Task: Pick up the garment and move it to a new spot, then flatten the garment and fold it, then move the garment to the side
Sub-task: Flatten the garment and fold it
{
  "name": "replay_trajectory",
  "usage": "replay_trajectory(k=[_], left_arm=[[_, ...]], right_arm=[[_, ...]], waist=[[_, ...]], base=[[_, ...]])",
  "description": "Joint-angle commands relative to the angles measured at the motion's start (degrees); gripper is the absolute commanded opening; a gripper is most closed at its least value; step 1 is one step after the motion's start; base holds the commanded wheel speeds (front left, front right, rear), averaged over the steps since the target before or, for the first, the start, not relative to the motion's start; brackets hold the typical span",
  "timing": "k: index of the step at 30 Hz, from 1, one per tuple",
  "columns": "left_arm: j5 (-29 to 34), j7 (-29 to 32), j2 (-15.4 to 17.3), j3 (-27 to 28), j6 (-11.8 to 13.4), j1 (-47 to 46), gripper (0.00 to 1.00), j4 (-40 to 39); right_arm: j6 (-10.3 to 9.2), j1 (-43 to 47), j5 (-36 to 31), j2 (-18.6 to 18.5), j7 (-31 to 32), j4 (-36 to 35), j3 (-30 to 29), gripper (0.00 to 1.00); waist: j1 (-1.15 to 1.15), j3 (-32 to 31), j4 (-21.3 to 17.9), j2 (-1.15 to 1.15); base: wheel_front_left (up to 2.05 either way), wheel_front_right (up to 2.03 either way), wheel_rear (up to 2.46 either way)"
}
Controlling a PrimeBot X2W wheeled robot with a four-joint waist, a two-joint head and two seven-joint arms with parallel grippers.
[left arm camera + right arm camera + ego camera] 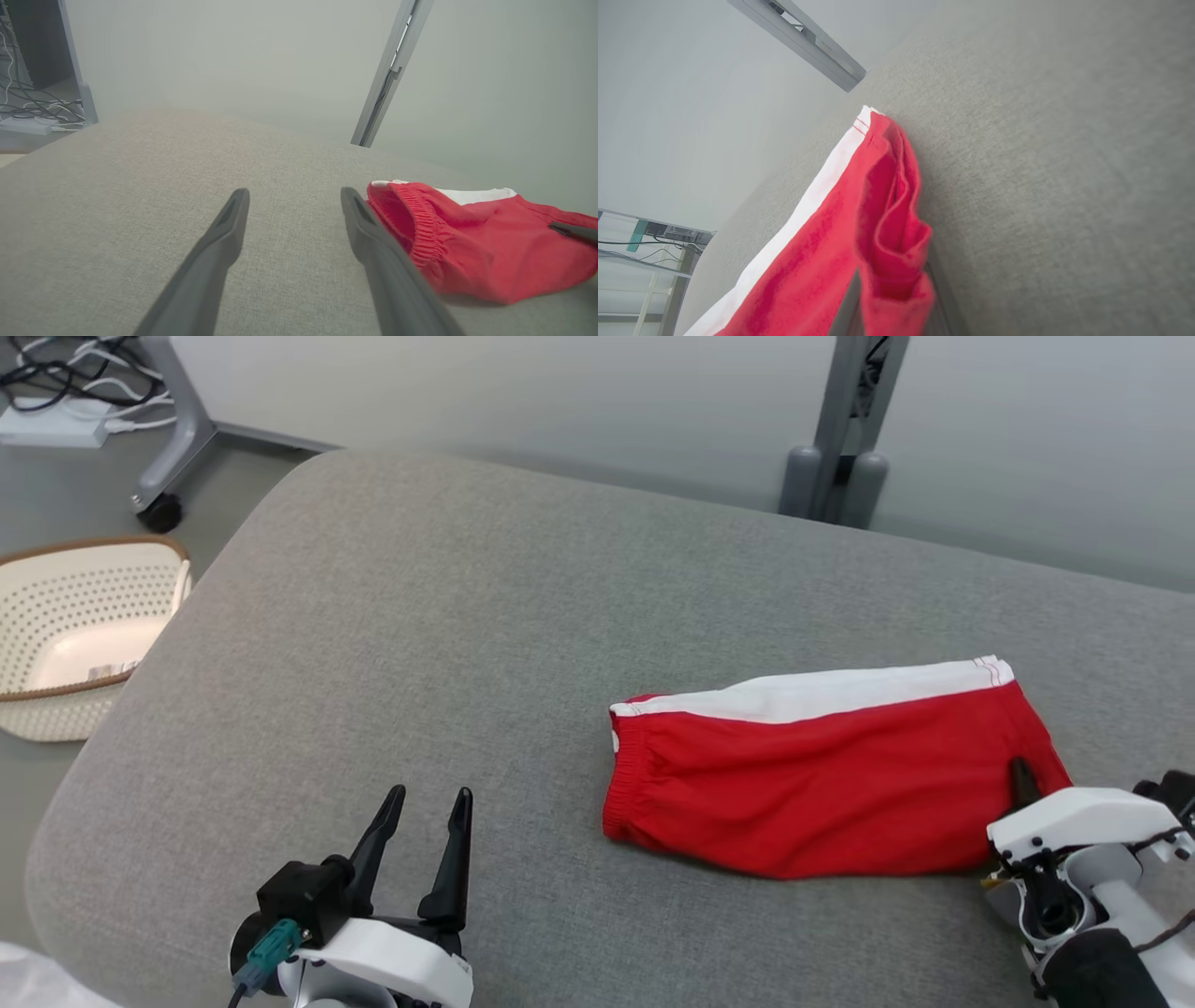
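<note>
Starting at the left, we are looking at a pale basket (56, 616) sitting on the floor beside the grey fabric-covered worktop (467, 616). Next along, our left hand (430, 793) is hovering over bare worktop near the front edge, its fingers spread wide and holding nothing. To its right the shorts (822, 784) are lying roughly flat on the worktop, right of centre. Their gathered waistband (621, 775) is pointing toward the left hand, and a white stripe (840, 691) is running along the far edge. At the far right, our right hand (1024, 782) is pinching the leg end of the shorts. Its fingers are closed, and the right wrist view is showing a fold of red cloth bunched between them.

We are judging the shorts to be light, soft and limp, so they are likely to sag and crumple from any single hold. The cloth is looking thin, so a shallow pinch may be catching one layer alone and letting the rest slide. We are thinking the hold at the leg end needs a partner, and the thicker elastic waistband, the end nearest the left hand, is offering the firmest bite
</note>
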Motion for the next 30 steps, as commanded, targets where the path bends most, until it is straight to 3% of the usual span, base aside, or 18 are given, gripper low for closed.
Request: replay_trajectory(k=[1, 16, 24, 30], left_arm=[[-0.1, 0.0, 0.2, 0.4, -0.1, 1.0, 1.00, 0.1], [0.1, 0.0, 0.2, 1.4, -0.4, 3.3, 1.00, 0.5], [0.6, 0.0, 0.2, 2.3, -0.8, 4.2, 1.00, 0.9], [0.9, 0.0, 0.2, 2.1, -1.1, 3.7, 1.00, 1.2]], right_arm=[[0.01, 1.2, 0.3, 0.1, -0.9, 0.2, 0.1, 0.00], [0.01, 8.6, 2.1, 2.5, -4.0, 3.3, -5.3, 0.00], [0.01, 10.1, 0.2, 3.5, -4.0, 0.6, -7.2, 0.00], [0.01, 8.9, -5.2, 3.5, -4.0, -4.0, -7.6, 0.00]], waist=[[0.00, -1.1, -1.2, 0.00], [0.00, -5.0, -5.2, 0.00], [0.00, -6.2, -6.9, 0.00], [0.00, -6.6, -7.0, 0.00]], base=[[0.00, 0.00, 0.00], [0.00, 0.00, 0.00], [0.00, 0.00, 0.00], [0.00, 0.00, 0.00]])
